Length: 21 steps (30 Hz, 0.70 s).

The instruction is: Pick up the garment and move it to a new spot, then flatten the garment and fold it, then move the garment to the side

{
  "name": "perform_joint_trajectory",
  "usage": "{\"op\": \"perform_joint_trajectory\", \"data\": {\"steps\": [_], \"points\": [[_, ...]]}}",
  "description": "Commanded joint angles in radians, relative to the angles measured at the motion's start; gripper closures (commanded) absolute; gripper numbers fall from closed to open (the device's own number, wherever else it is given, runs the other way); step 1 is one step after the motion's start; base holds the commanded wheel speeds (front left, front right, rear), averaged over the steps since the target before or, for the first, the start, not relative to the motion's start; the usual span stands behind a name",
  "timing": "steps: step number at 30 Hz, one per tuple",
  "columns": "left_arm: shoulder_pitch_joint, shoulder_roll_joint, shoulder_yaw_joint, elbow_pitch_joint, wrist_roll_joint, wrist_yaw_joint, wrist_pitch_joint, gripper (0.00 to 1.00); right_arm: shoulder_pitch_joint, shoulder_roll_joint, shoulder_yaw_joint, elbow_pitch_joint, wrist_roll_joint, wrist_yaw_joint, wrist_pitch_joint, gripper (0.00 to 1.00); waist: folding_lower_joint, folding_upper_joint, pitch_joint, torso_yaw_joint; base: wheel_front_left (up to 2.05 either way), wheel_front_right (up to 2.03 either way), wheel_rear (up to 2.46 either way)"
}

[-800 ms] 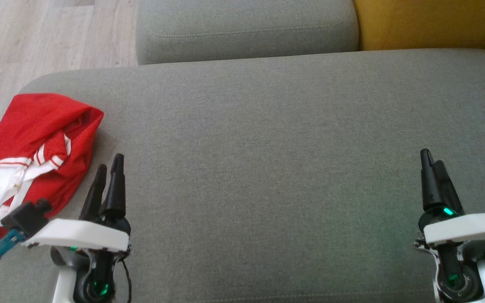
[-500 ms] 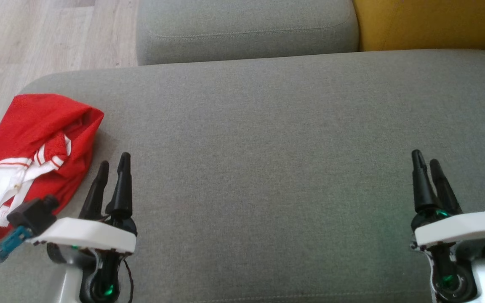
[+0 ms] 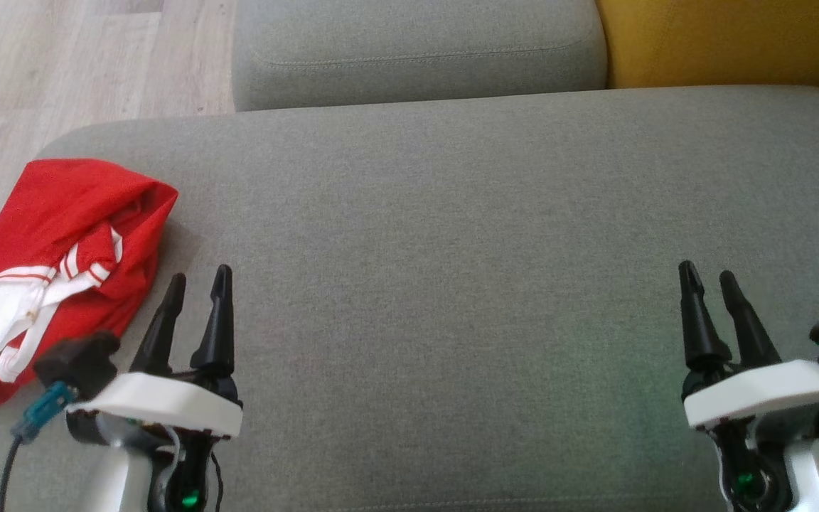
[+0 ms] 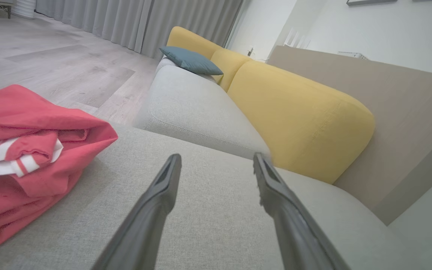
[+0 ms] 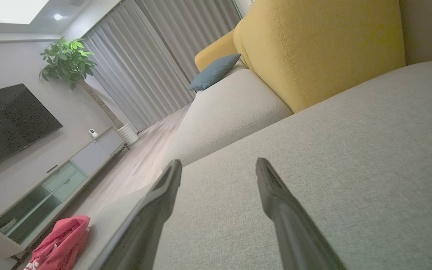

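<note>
Lying in a loose red heap with a white, red-striped part showing, the garment (image 3: pixel 61 263) sits at the left end of the sofa seat (image 3: pixel 452 249), its outer edge reaching the seat's rounded left rim.

From the head view the whole seat is laid out: wooden floor (image 3: pixel 61 64) beyond its left end, a second grey cushion (image 3: pixel 416 50) past its far edge, and a yellow backrest (image 3: pixel 722 39) past its far right corner. That view also gives both arms at once.

The left wrist view adds what the head cannot see: the garment's folds from low down, a blue pillow (image 4: pixel 191 62) on the cushion beyond the seat, and grey curtains (image 4: pixel 137 18) behind it. The right wrist view looks along the seat towards its left end, with the garment small at the lower left, and takes in a television (image 5: pixel 9 123), a potted plant (image 5: pixel 68 62) and a low cabinet (image 5: pixel 51 183) across the floor.

The left pincer (image 3: pixel 200 276) is held over the seat's near left part, just beside the garment but apart from it, fingers spread and empty, pointing towards the seat's far edge. The right pincer (image 3: pixel 707 272) is over the seat's near right part, well apart from the garment, fingers likewise spread with nothing between them. Both wrists are low, fingers slanting close above the fabric; whether the tips touch the seat cannot be told.
</note>
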Motion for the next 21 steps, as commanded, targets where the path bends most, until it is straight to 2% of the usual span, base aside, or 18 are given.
{"op": "perform_joint_trajectory", "data": {"steps": [1,21], "points": [[-0.025,0.020,0.014,-0.027,0.041,0.007,-0.017,0.00,-0.014,-0.002,0.017,-0.044,-0.042,-0.001,-0.011,0.00,0.0000,0.0000,0.000,0.000,0.00,0.00,0.00],[-0.018,0.025,-0.001,0.036,0.242,0.034,-0.072,0.00,0.005,0.014,0.021,-0.062,-0.271,-0.001,-0.033,0.00,0.0000,0.0000,-0.003,0.003,0.00,0.00,0.00]]}}
